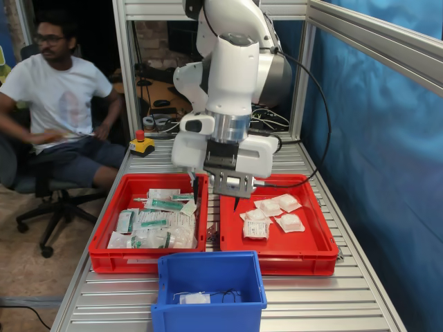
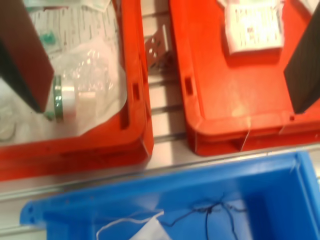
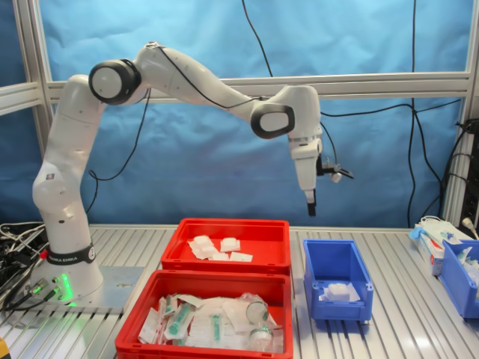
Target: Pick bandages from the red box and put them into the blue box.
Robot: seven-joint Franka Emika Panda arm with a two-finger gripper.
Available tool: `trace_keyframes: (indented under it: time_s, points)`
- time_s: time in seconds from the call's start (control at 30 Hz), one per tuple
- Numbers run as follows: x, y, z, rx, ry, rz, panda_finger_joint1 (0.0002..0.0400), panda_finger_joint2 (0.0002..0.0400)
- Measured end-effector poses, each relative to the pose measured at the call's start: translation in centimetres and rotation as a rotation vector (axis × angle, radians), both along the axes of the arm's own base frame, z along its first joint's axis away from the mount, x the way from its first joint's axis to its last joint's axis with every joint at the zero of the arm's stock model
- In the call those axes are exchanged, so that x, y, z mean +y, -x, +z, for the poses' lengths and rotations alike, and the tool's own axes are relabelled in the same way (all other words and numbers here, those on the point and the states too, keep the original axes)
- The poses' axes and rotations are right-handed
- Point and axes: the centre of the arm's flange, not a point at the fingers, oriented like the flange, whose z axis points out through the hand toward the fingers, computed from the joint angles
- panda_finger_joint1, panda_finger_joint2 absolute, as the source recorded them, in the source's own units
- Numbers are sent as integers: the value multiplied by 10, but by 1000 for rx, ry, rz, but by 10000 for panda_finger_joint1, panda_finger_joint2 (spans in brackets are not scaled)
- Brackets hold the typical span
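The red box [image 1: 277, 250] [image 3: 224, 258] [image 2: 235, 100] holds several white bandages [image 1: 271, 214] [image 3: 217, 248] [image 2: 252, 27]. The blue box [image 1: 208, 266] [image 3: 337, 265] [image 2: 150, 185] stands in front of both trays in the first exterior view, with one white pouch [image 1: 195, 298] [image 3: 337, 292] inside. My gripper [image 1: 216, 196] [image 3: 310, 203] [image 2: 165, 70] is open and empty. It hangs well above the gap between the two red trays, near their blue-box side. Its dark fingers [image 2: 25, 65] frame the wrist view.
A twin red tray [image 1: 100, 256] [image 3: 202, 280] [image 2: 75, 150] is full of green-marked packets. A person [image 1: 59, 97] sits at the first exterior view's left, near an emergency-stop button [image 1: 140, 142]. Another blue bin [image 3: 460, 273] and a white carton [image 3: 434, 239] stand at the second exterior view's right.
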Motion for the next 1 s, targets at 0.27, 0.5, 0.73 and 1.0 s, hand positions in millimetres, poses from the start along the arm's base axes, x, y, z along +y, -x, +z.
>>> trace_keyframes:
  time_s: [0.27, 0.5, 0.73, 1.0]
  points:
    - [0, 26, 19, 1, -37, 2, 400, 400]
    - [6, 42, 25, 8, -69, 16, 400, 400]
    - [17, 49, 26, 15, -98, 38, 400, 400]
    - [25, 62, 29, 22, -121, 57, 400, 400]
